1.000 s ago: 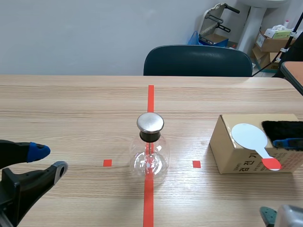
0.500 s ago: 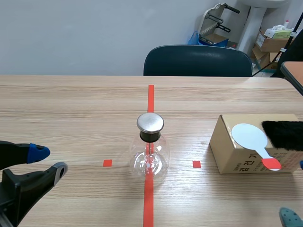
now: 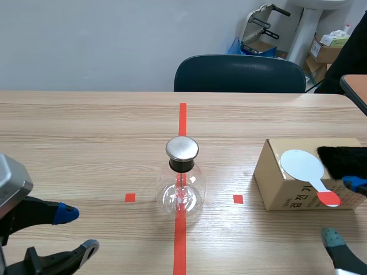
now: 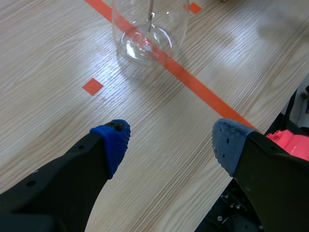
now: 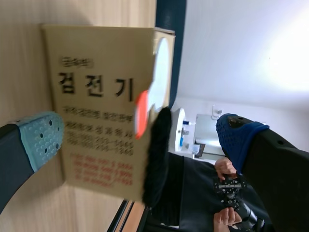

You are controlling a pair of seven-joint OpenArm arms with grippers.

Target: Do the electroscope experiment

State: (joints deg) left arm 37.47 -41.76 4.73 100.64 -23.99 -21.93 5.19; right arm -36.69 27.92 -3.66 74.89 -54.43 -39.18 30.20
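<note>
Glass flask (image 3: 182, 186) stands upright on the red tape line mid-table, long axis vertical, metal cap (image 3: 182, 148) on top. Left claw (image 3: 77, 230) hangs half open and empty, near and to its left. Right claw (image 3: 344, 209) is wide open and empty, facing the cardboard box (image 3: 287, 189) that carries a white paddle (image 3: 303, 165) and black fur (image 3: 344, 160)

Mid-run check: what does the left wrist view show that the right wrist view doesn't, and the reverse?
Left wrist only: the bulb of the clear glass flask, ahead of the open left gripper. Right wrist only: the brown cardboard box carrying the white round red-handled paddle and the black fur piece, ahead of the open right gripper. Both: the light wooden table.
</note>
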